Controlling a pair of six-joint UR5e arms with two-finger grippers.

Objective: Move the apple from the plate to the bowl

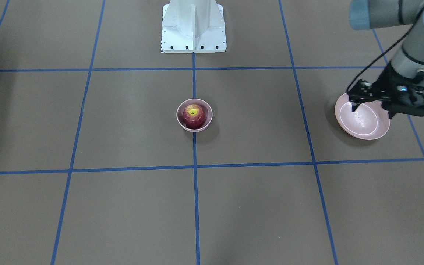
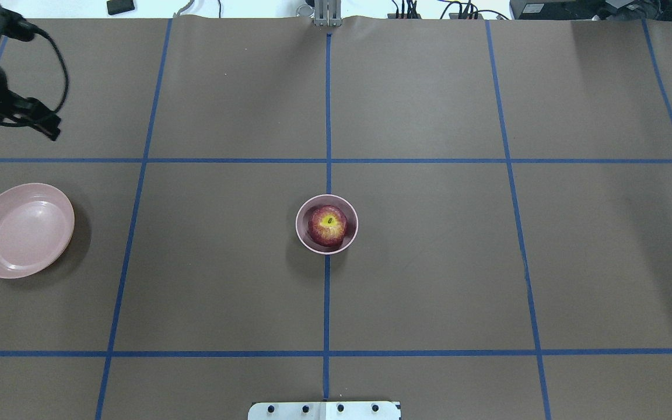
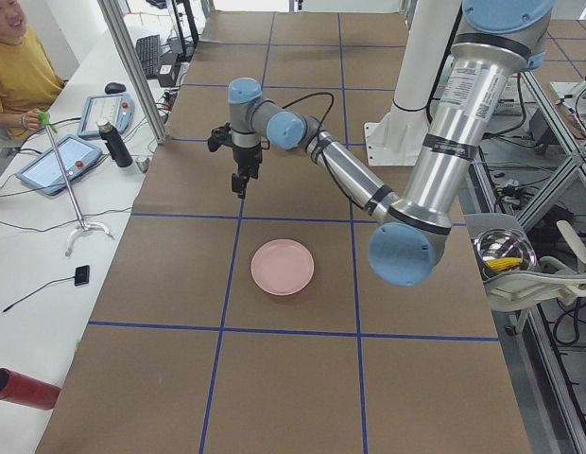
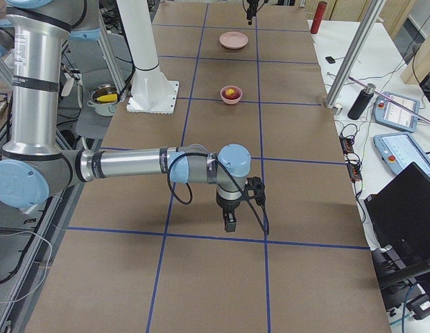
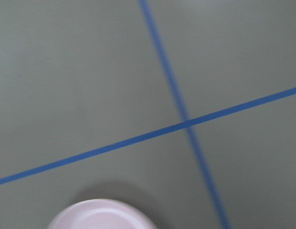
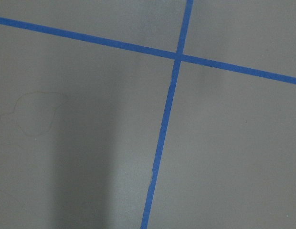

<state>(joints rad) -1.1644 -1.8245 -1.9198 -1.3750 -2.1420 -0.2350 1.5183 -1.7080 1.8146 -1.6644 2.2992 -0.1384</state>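
Note:
The dark red apple [image 1: 193, 116] with its yellow stem patch sits inside the small deep pink bowl [image 1: 179, 110] at the table's middle; both also show in the overhead view, apple [image 2: 327, 224] and bowl [image 2: 302, 234]. The wide shallow pink plate [image 2: 21, 230] lies empty at the table's left side and shows in the front view [image 1: 361, 123] and at the bottom edge of the left wrist view [image 5: 100, 217]. My left gripper [image 1: 353, 107] hangs in the air beyond the plate [image 3: 283, 267], fingers open, holding nothing. My right gripper [image 4: 229, 223] shows only in the exterior right view, low over bare table; it is open.
The robot's white base [image 1: 193, 25] stands at the table's near edge behind the bowl. Blue tape lines grid the brown table. A side desk with tablets [image 3: 61, 161], a black bottle [image 3: 115, 144] and a metal post [image 3: 137, 66] runs along the far edge.

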